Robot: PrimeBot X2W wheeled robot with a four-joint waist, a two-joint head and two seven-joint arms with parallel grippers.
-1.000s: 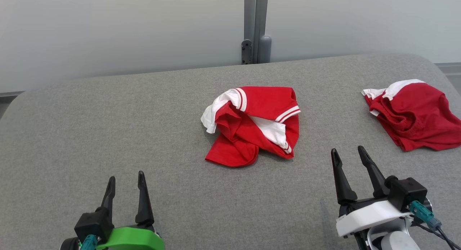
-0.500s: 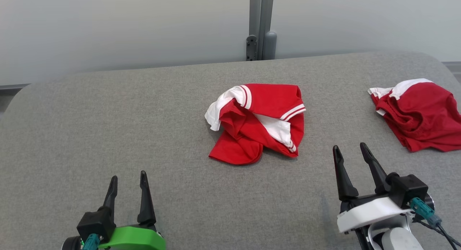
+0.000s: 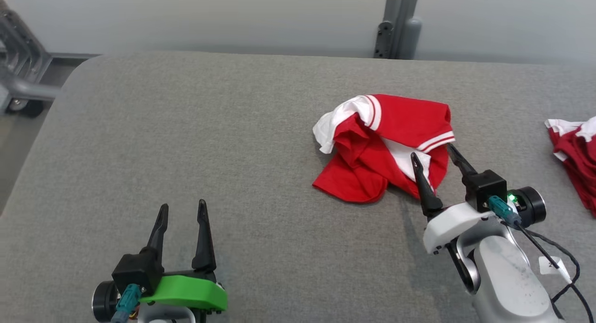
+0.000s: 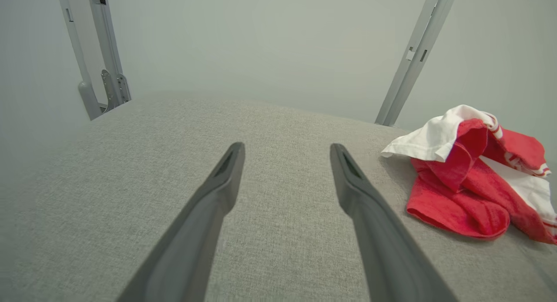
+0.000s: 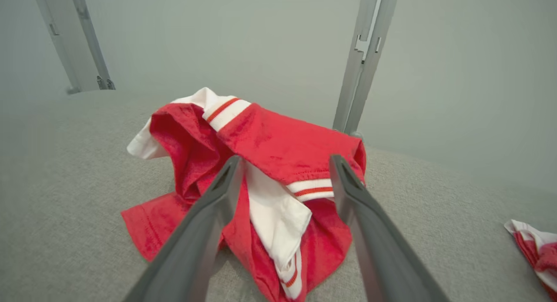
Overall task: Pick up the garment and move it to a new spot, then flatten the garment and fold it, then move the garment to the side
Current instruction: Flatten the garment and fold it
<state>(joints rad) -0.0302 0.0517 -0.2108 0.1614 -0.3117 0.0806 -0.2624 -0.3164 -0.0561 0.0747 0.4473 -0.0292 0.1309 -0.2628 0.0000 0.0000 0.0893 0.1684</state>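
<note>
Grey padded table (image 3: 186, 151) slid rightward in the head view over the last second: a camera swing, since the crumpled red-and-white garment (image 3: 400, 123) kept its spot right of the table's middle, a second red garment (image 3: 572, 151) well apart at the right edge. Right gripper (image 3: 432, 151) had advanced from short of the heap to flank its near right corner, jaws spread wide, nothing pinched; pick-up judged imminent. Left gripper (image 3: 182, 205) hung back by the front edge, jaws spread, empty.
</note>
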